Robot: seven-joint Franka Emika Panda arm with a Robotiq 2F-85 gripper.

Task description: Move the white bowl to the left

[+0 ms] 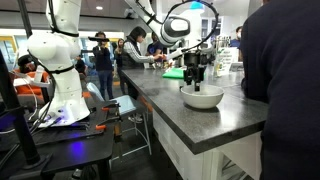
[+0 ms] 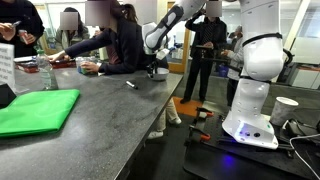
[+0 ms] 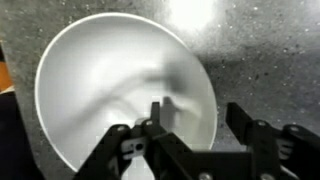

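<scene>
White and glossy, the white bowl [image 3: 110, 85] stands upright and empty on the dark speckled tabletop [image 3: 265, 50]. In the wrist view we see the jaws spread wide across its rim, with one finger [image 3: 155, 112] inside the bowl and the other outside; they do not pinch it yet. We judge that the smooth wall can slip out when the jaws close on such a thin edge, or that the bowl can tilt if it is lifted from one side only. In an exterior view a person in dark clothes [image 1: 285, 60] stands near, so a wide sweep could meet them.
</scene>
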